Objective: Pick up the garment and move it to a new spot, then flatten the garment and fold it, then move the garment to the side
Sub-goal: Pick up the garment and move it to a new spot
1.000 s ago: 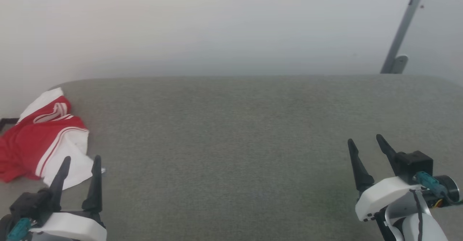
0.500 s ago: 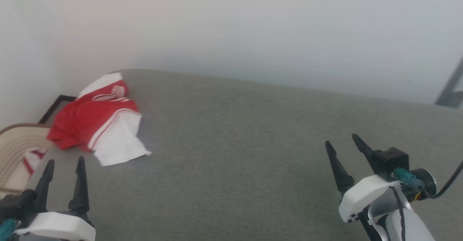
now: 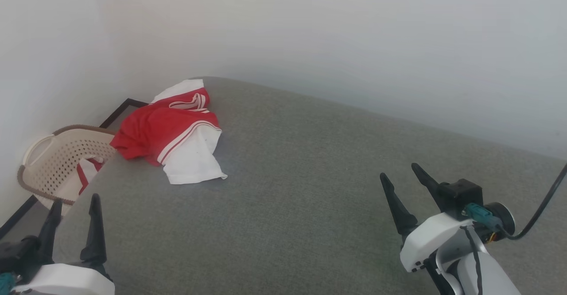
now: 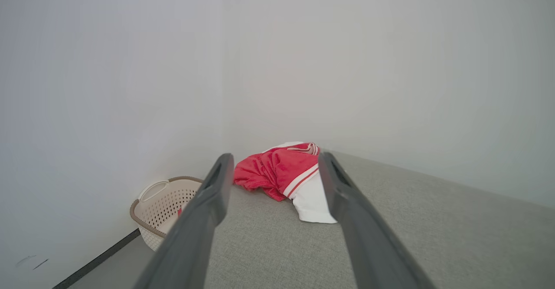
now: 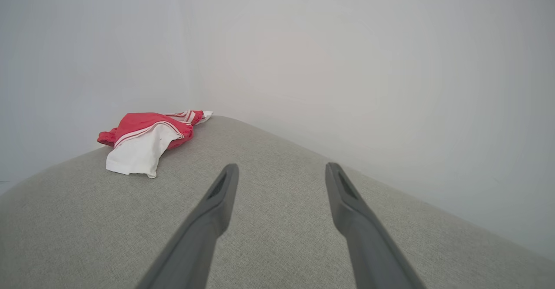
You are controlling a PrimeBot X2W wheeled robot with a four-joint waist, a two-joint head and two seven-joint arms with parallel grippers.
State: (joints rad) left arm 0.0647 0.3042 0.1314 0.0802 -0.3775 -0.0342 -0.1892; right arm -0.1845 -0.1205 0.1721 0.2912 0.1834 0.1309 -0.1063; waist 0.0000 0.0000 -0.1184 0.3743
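The garment (image 3: 170, 129) is crumpled at the far left corner of the grey fabric surface (image 3: 310, 188). A perforated beige basket (image 3: 48, 162) holding a striped cloth (image 3: 86, 173) is set just beside that corner. The left gripper (image 3: 75, 199) and right gripper (image 3: 398, 170) are held wide open and empty, well apart from the garment.

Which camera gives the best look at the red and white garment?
The head view: it looks down on the garment, unobstructed, crumpled at the grey surface's far left corner. In the left wrist view the left gripper hides its edges. The right wrist view shows it whole but from a low, flattening angle.
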